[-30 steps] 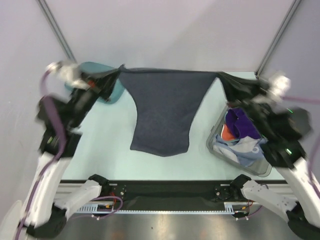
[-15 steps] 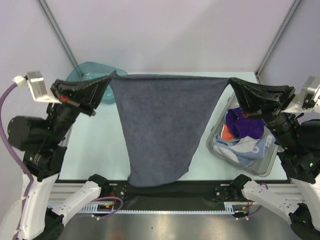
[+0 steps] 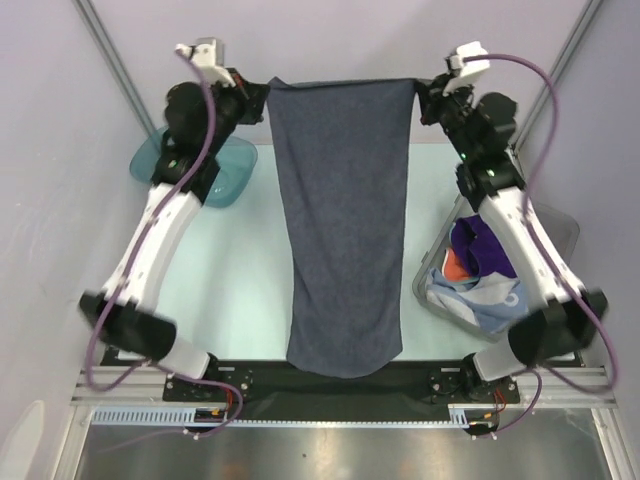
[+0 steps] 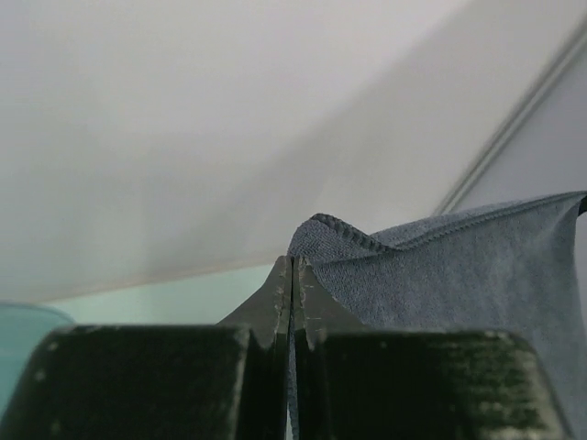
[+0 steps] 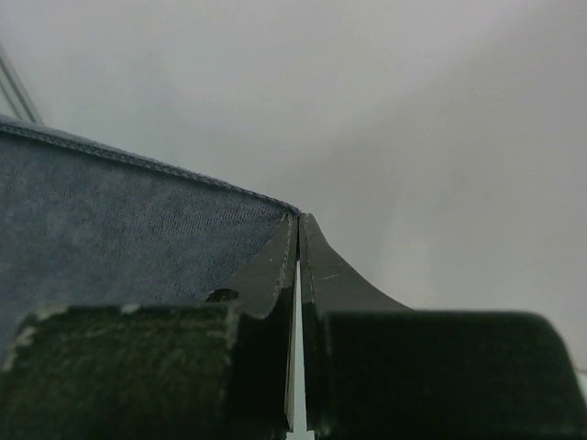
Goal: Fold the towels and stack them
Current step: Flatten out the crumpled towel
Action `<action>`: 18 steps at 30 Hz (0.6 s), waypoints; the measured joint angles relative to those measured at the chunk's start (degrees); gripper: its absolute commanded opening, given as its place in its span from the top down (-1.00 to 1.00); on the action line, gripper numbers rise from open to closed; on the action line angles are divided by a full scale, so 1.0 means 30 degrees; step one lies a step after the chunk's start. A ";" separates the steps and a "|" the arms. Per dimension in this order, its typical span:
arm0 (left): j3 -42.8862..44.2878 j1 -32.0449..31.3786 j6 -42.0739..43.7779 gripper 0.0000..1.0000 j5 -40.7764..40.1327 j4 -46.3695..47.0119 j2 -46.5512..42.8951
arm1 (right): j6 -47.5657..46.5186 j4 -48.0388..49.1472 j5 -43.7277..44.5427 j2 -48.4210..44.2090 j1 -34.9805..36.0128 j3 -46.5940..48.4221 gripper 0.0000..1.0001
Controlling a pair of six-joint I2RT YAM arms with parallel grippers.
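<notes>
A dark grey-blue towel point(image 3: 345, 220) hangs stretched between both arms, raised high at the back of the table, its lower edge drooping over the front edge. My left gripper point(image 3: 266, 92) is shut on its top left corner; in the left wrist view the towel point(image 4: 459, 275) bunches beside the closed gripper point(image 4: 292, 266). My right gripper point(image 3: 420, 88) is shut on the top right corner; the right wrist view shows the hemmed towel point(image 5: 128, 220) running into the closed gripper point(image 5: 298, 220). More towels, a purple one point(image 3: 485, 245), a light-blue one point(image 3: 490, 300) and an orange-edged one point(image 3: 455, 265), lie heaped in the clear bin point(image 3: 545, 335).
A teal plastic tray point(image 3: 195, 170) sits at the back left of the table, behind the left arm. The clear bin stands at the right side. Pale green tabletop point(image 3: 235, 290) shows on both sides of the hanging towel. Frame posts rise at the back corners.
Both arms have swung down and back, bringing the towel's top edge lower. The grippers have drawn closer together, so the towel hangs narrower and longer than before.
</notes>
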 measured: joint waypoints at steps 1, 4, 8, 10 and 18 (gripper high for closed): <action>0.0233 0.0379 0.0080 0.99 0.0095 0.0124 0.1275 | 0.0277 0.0036 -0.0444 0.1217 -0.0525 0.0131 1.00; 0.1588 0.1377 0.0109 0.99 0.0539 0.0372 0.4947 | 0.1013 0.0889 -0.2025 0.4612 -0.1617 0.0452 1.00; 0.3417 0.2040 0.0248 0.99 0.1253 0.0911 0.8757 | 0.1785 0.2331 -0.3840 0.7810 -0.2368 0.0903 1.00; 0.4131 0.2244 0.0255 0.99 0.1545 0.1341 1.0214 | 0.2127 0.2892 -0.4656 0.9362 -0.2616 0.1792 1.00; 0.4539 0.3009 0.0335 0.99 0.2834 0.2747 1.1992 | 0.2885 0.4503 -0.7169 1.2619 -0.2994 0.4510 1.00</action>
